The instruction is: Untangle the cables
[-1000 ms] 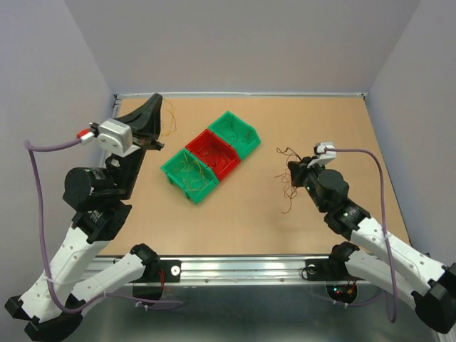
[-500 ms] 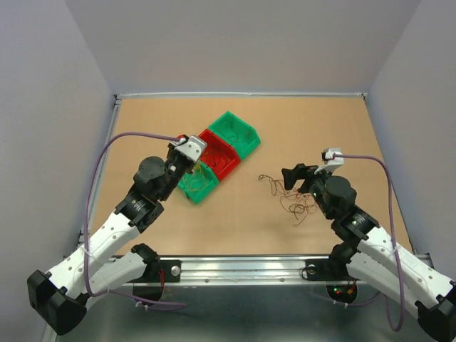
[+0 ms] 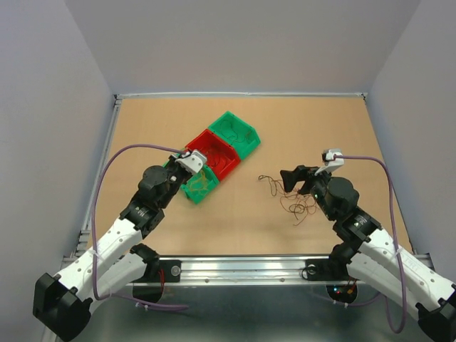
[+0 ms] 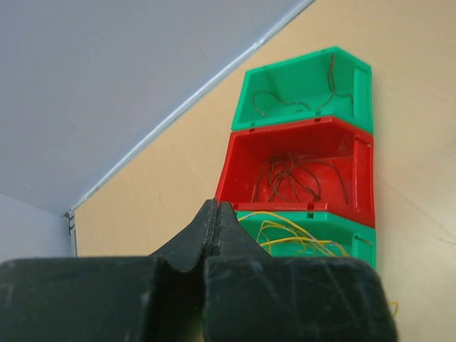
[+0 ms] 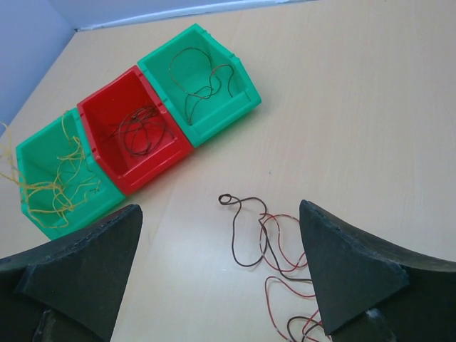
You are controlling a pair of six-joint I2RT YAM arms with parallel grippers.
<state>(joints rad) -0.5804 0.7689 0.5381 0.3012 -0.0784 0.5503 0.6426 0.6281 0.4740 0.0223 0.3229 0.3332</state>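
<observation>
Right claw (image 3: 286, 179) gapes wide over thin curly red and brown wires (image 3: 296, 203) on the tan tabletop (image 3: 320, 128), right of the red plastic bin (image 3: 214, 153); left claw (image 4: 216, 217), pinched closed, hovers left of that bin.

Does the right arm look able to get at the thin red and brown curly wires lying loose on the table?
Probably yes: the right gripper hangs open high above the loose red and brown wires, with nothing between them.

Left tool (image 4: 217, 208) closed, right tool (image 5: 221, 209) spread
</observation>
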